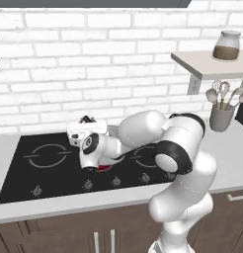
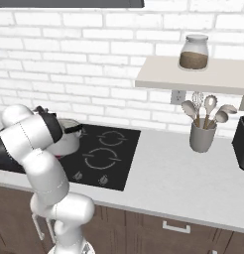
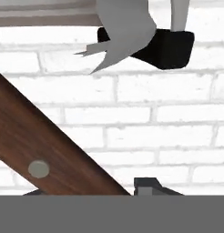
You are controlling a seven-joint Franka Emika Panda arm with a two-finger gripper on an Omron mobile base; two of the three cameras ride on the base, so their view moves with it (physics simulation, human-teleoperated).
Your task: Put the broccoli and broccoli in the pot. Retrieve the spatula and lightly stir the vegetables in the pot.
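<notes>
My gripper [image 1: 86, 120] hangs over the black cooktop [image 1: 49, 163], level with the rim of the pot [image 1: 112, 130]. The arm hides most of the pot; its steel wall and one black handle [image 2: 74, 130] show. In the hand view the brown wooden spatula handle [image 3: 45, 150], with a metal rivet, runs slantwise down between my fingers [image 3: 148, 184]. The gripper [image 3: 89, 191] has this handle between its jaws, and whether they still press on it I cannot tell. The broccoli is hidden.
A grey utensil cup [image 2: 202, 135] with spoons and a whisk stands on the counter to the right, under a shelf [image 2: 193, 74] bearing a glass jar [image 2: 194, 52]. Something red [image 1: 104, 168] peeks out under my forearm. A dark appliance [image 2: 242, 141] sits far right.
</notes>
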